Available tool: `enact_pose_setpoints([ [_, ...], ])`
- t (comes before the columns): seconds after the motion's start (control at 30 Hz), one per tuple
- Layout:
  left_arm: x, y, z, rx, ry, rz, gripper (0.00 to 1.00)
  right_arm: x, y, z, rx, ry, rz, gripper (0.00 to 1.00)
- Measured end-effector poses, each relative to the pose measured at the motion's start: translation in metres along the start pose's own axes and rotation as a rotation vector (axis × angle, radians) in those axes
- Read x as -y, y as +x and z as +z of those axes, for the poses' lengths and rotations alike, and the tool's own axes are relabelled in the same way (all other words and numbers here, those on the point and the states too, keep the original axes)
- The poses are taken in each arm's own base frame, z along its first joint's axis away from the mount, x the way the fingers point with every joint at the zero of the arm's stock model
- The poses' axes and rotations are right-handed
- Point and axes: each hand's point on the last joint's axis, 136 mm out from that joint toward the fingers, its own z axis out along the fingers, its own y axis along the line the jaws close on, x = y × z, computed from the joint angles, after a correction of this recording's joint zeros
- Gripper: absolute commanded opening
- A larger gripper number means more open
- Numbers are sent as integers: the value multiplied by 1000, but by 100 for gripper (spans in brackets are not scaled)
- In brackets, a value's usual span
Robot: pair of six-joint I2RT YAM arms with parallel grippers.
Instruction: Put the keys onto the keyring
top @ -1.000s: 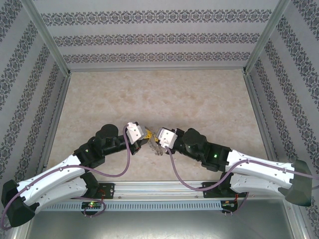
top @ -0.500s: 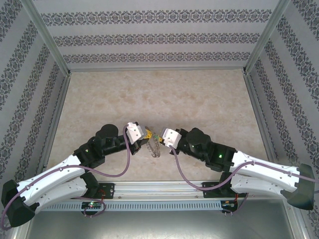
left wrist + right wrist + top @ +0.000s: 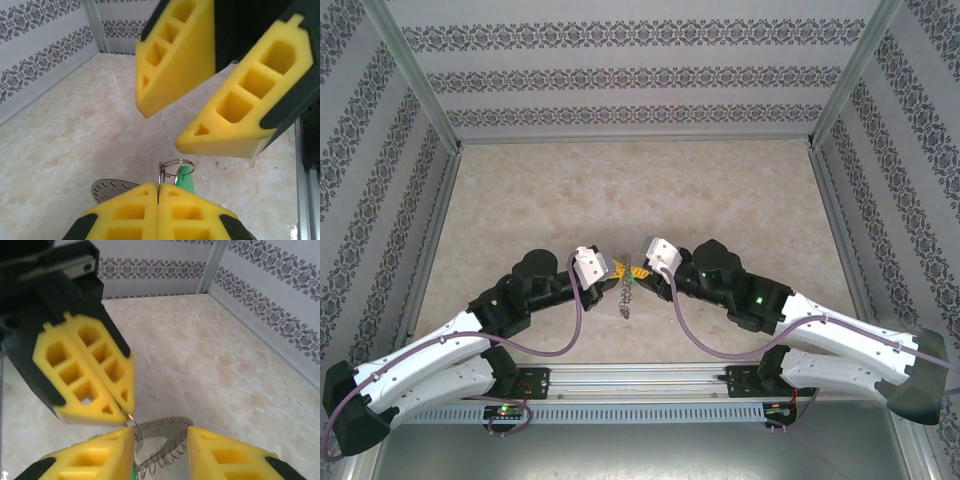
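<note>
Left claw (image 3: 159, 190): yellow foam fingers (image 3: 125, 215) pressed flat together with no gap at the seam, pinching the keyring (image 3: 172, 167), whose thin wire loop stands up out of that seam. Key (image 3: 186, 181): tiny, with a bright green head, sitting right against the loop just beyond the left fingertips; whether it is threaded on cannot be told. In the left wrist view a grey, jagged-edged arc of the keyring juts out beside the pinching pads. In the right wrist view this arc, with a wiry coil beneath it, runs across between the right claw's fingers. Right claw (image 3: 161, 436): partly open, with a clear gap between its two yellow fingers (image 3: 235, 460) and nothing clamped. The ring's arc spans that gap; contact with either pad cannot be told. The two claws are tip to tip. In the right wrist view the left claw's point meets the wire loop just above one right-hand pad. In the left wrist view the right claw hangs just above the loop, apart from it. In the top view both claws meet over the near middle of the surface (image 3: 620, 190), and the keyring shows as a thin dark strand running between the two tips. Surface: pale beige, marbled. Surround: patterned walls (image 3: 640, 70) on three sides.
</note>
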Motion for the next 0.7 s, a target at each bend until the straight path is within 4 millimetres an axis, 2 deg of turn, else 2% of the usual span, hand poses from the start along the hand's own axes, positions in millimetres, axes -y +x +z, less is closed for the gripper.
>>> enact_pose_setpoints([
  [0.23,-2,12,2,-52,-26,22,0,-5,-3,5,-31,-43,91,34],
  [0.7,-4,14,2,-66,-48,35,0,-12,28,14,-157,-69,129,33],
])
